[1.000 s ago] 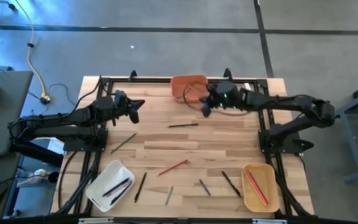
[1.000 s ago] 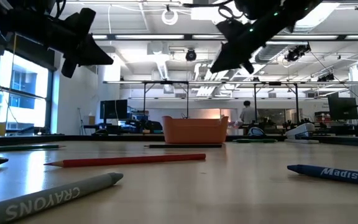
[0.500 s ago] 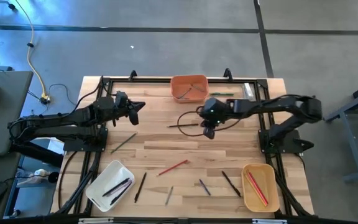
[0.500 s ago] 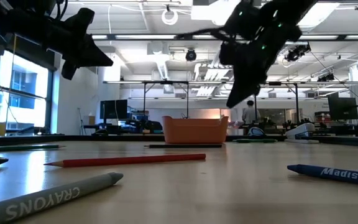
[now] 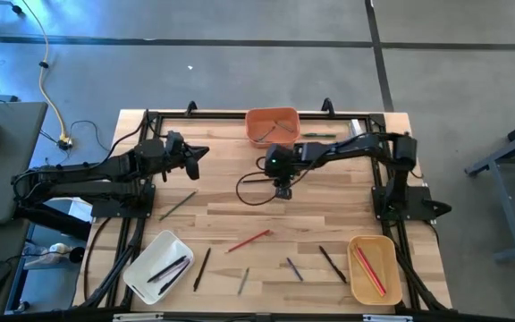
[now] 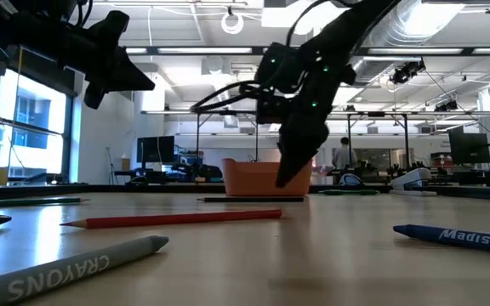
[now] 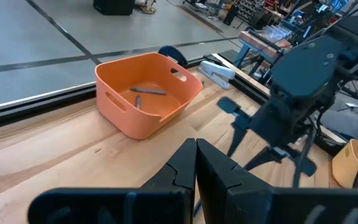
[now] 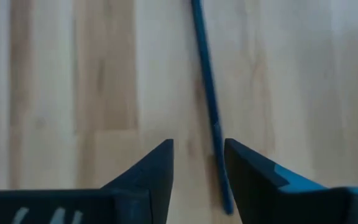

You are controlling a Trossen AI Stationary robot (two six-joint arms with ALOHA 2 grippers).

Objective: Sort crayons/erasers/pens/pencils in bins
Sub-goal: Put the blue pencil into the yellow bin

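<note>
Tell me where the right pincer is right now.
In the high view the right pincer hangs low over mid-table, just in front of the orange bin, its fingers open over a thin dark pencil lying on the wood.

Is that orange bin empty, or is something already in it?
Not empty. The left wrist view shows two short grey sticks lying on the floor of the orange bin.

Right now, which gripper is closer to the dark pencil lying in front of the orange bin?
Right. The right gripper hangs directly over the dark pencil, fingers open beside it. The left gripper waits near the table's left side, well away from it.
</note>
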